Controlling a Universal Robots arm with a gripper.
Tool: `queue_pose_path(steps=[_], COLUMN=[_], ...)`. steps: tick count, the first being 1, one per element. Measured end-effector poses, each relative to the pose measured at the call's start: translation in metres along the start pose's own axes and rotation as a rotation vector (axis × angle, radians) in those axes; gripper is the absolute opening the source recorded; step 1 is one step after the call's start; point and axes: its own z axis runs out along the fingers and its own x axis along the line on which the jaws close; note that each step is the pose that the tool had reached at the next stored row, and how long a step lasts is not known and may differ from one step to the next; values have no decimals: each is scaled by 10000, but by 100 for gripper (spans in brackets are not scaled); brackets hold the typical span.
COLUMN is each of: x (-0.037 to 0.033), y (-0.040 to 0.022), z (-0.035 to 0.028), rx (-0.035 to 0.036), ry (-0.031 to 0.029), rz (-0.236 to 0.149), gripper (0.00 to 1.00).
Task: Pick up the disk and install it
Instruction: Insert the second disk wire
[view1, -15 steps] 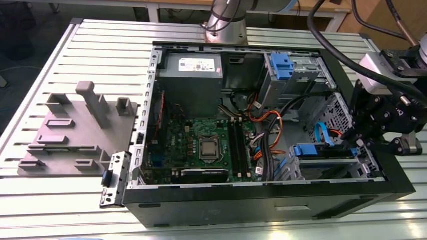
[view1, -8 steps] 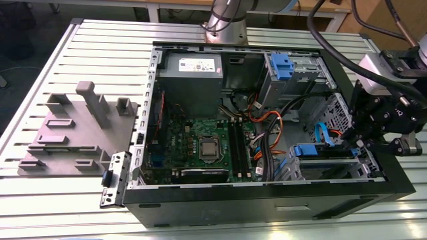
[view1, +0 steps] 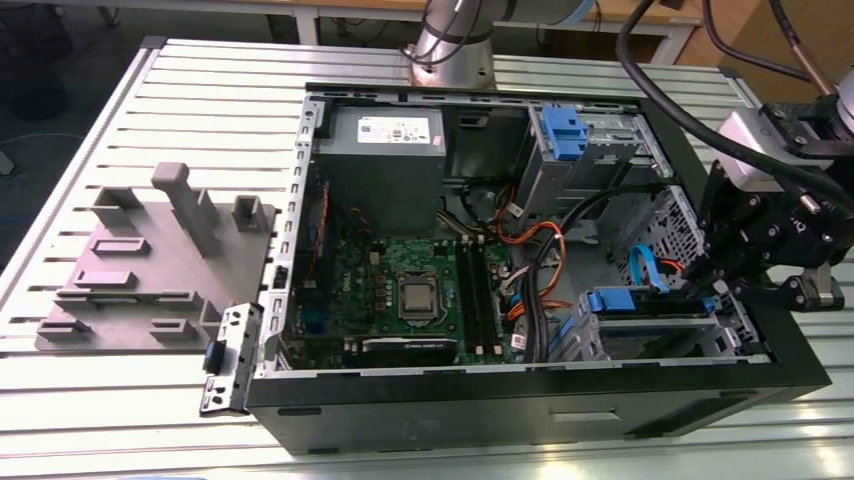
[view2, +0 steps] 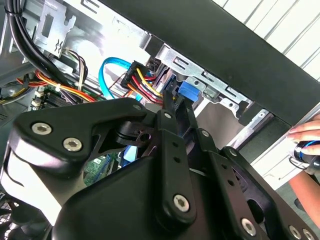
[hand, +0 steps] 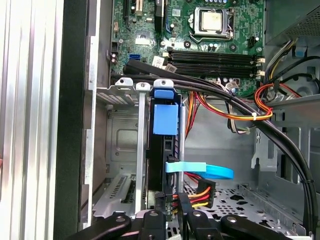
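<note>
Spotted the gripper (view1: 707, 290) down over the case (view1: 534, 400) wall on the exterior view's right, right at the lower cage (hand: 122, 92). Couldn't tell whether it was clamped, together or apart.

Found the disk (hand: 162, 150) standing on edge in that cage, blue rail showing, touching the metal slot walls and just beside the gripper in the first wrist view.

Judged the biggest risk to be jamming: a tilted disk in so narrow a slot, binding on the cage and straining the arm. Next, reckoned on a snag, with thick black cables (hand: 240, 107) draped across the cage mouth, red-and-yellow power leads (hand: 202, 195) and a blue data cable (hand: 205, 170) right at the disk's end. Any sideways drag there liable to catch or tug a plug. Noted too a hand (view2: 305, 137) resting just outside the case, close enough to be bumped.

On to containers. Case lying open on the slatted table (view1: 200, 100), holding a motherboard (view1: 400, 270), a power supply (view1: 380, 130) at the far side and two cages. Far cage (view1: 627, 130) carrying a blue caddy (view1: 561, 130). Near cage holding the disk.
</note>
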Motion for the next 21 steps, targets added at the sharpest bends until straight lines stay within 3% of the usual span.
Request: queue_pose_path(steps=[9,10,21], x=[0,0,0], y=[-1,-1,23], z=[1,1,2], rx=[0,0,0], ry=[-1,-1,1], rz=[-1,-1,-79], gripper=[23,17,16])
